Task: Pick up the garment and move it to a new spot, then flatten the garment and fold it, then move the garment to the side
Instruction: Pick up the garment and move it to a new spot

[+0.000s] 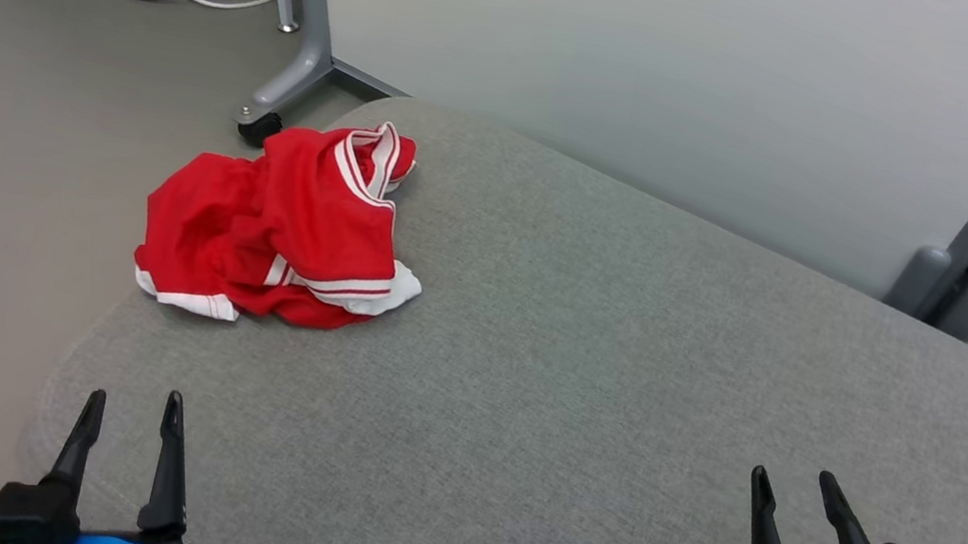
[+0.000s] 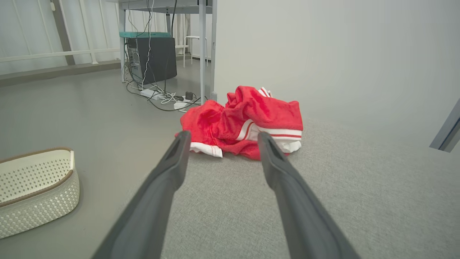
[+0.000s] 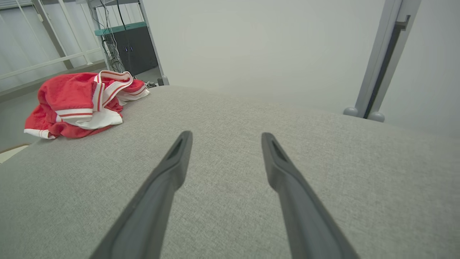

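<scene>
While the left gripper [image 1: 135, 396] and right gripper [image 1: 792, 474] hang spread, empty, the garment [image 1: 280, 222] lies crumpled at the far left edge of the cushion [image 1: 621, 379]; left wrist view adds a computer [image 2: 152, 57].
</scene>
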Available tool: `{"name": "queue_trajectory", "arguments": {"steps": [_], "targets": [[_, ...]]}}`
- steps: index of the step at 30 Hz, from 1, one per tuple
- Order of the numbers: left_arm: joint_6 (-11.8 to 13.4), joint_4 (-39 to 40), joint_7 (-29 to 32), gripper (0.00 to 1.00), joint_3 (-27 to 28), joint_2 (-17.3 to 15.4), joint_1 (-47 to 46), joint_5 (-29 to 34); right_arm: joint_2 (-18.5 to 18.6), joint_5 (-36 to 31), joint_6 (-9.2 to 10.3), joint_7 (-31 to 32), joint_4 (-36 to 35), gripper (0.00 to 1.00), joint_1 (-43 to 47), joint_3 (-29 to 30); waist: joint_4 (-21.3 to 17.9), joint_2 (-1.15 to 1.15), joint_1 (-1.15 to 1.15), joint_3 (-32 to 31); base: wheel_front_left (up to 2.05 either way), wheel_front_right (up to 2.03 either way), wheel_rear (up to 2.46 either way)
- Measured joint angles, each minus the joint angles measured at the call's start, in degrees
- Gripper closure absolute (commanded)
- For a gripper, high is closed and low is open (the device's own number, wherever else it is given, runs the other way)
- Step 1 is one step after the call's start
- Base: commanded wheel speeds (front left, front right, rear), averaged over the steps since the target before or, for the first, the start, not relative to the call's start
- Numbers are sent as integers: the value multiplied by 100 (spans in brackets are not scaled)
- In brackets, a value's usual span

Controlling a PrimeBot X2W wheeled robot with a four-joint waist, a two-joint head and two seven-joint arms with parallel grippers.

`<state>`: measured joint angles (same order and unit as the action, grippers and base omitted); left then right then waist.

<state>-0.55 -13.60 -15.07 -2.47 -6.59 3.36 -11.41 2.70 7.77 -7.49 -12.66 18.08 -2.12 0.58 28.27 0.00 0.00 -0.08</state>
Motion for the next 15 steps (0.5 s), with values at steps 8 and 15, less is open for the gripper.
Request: {"name": "queue_trajectory", "arguments": {"steps": [8, 15], "targets": [[-154, 691, 628, 0, 347, -225, -720, -537, 1, -122, 0, 78, -246, 0, -52, 90, -236, 0, 0, 396, 0, 0, 0], [-410, 436, 2291, 0, 469, -990, -2069, -975, 0, -323, 0, 293, -644, 0, -302, 109, -680, 0, 1, 1082, 0, 0, 0]]}}
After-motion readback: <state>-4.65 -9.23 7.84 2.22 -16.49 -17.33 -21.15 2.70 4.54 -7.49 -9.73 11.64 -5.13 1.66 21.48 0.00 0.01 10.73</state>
